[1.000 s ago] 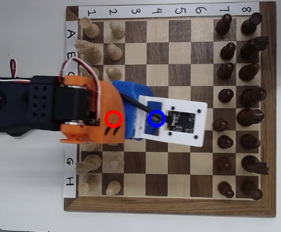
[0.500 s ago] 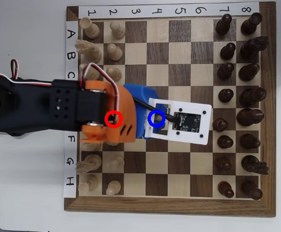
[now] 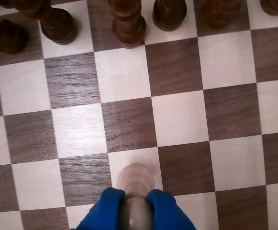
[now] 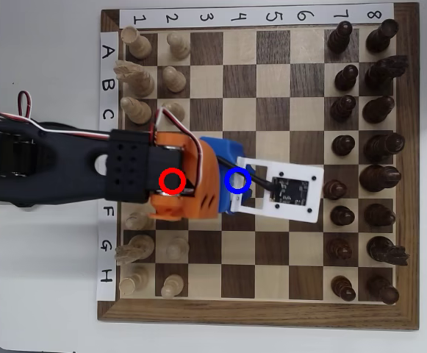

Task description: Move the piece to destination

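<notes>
In the wrist view the piece (image 3: 135,179), a pale pawn, hangs tilted between my blue fingers (image 3: 103,208), its round base over a light square. My gripper (image 3: 135,211) is shut on its upper part; whether the base touches the board I cannot tell. In the overhead view my gripper (image 4: 231,187) reaches in from the left at the board's middle rows and hides the pawn. The blue ring (image 4: 247,181) of the destination lies over the gripper's tip, and a red ring (image 4: 171,190) lies over the orange wrist.
Dark pieces (image 4: 378,110) fill columns 7 and 8 on the right; several show along the top of the wrist view (image 3: 127,21). Pale pieces (image 4: 136,77) stand in columns 1 and 2 on the left. The white camera plate (image 4: 286,190) juts right of the gripper.
The arm has lowered the gripper toward the board. The orange wrist and white camera plate have shifted right and slightly down in the overhead view.
</notes>
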Tool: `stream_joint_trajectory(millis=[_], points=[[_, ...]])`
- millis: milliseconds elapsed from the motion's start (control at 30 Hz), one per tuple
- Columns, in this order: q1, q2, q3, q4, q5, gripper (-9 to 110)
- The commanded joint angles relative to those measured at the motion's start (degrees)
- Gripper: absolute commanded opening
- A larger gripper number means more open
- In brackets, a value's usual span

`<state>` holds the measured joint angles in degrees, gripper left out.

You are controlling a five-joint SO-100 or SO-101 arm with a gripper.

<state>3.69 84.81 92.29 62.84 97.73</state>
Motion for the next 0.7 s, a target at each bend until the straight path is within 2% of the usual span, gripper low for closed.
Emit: stream_joint_trajectory(millis=[0, 667], points=[[2.4, -0.1, 0.3, -5.7, 0.7, 0], [1.5, 0.4, 5.0, -8.6, 1.7, 0]])
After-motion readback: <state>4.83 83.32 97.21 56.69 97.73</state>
